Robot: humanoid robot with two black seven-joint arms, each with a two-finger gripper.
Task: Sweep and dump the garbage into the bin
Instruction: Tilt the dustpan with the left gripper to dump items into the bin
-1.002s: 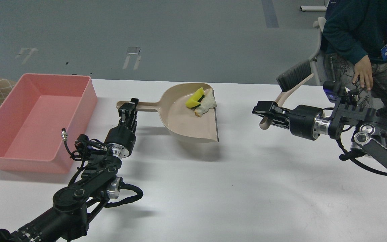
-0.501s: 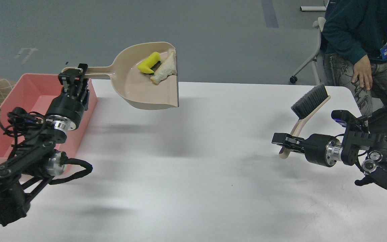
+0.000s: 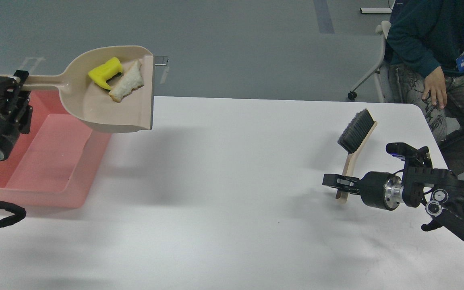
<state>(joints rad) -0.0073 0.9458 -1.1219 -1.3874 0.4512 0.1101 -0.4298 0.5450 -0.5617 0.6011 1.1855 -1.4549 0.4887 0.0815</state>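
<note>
The beige dustpan (image 3: pixel 107 108) is held level in the air, its pan over the right end of the pink bin (image 3: pixel 42 161). In the pan lie the yellow sponge piece (image 3: pixel 104 72) and the whitish crust strip (image 3: pixel 127 81). My left gripper (image 3: pixel 0 86) is shut on the end of the dustpan's long handle, above the bin's far left part. My right gripper (image 3: pixel 338 182) is shut on the handle of the beige brush (image 3: pixel 355 139), whose black bristles point up and away over the table's right side.
The white table (image 3: pixel 232 193) spreads between both arms. A seated person (image 3: pixel 437 52) and a chair are just beyond the table's far right corner. The bin stands at the table's left edge.
My left arm has carried the dustpan with both scraps further left, now over the bin. My right gripper has lowered close to the table with the brush, which tilted a little.
</note>
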